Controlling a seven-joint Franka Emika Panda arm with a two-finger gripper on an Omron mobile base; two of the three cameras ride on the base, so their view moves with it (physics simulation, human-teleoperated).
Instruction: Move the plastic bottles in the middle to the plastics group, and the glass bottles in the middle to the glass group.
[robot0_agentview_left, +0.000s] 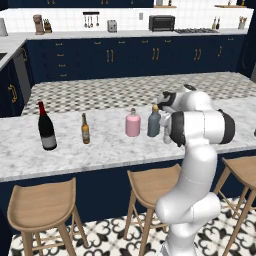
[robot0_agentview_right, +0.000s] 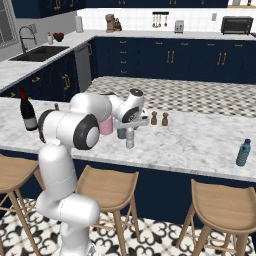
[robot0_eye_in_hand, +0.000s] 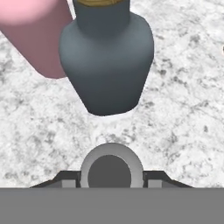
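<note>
marble counter (robot0_agentview_left: 100, 145) – 2 squat bottles (robot0_agentview_left: 133, 124)

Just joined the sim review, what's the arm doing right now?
The gripper has its fingers on either side of the small clear plastic bottle's cap, seen from above in the hand view. That bottle stands upright on the marble counter, just in front of the slate-blue bottle and the pink bottle. The wine bottle and amber bottle stand further left. Nothing looks lifted yet.
</note>
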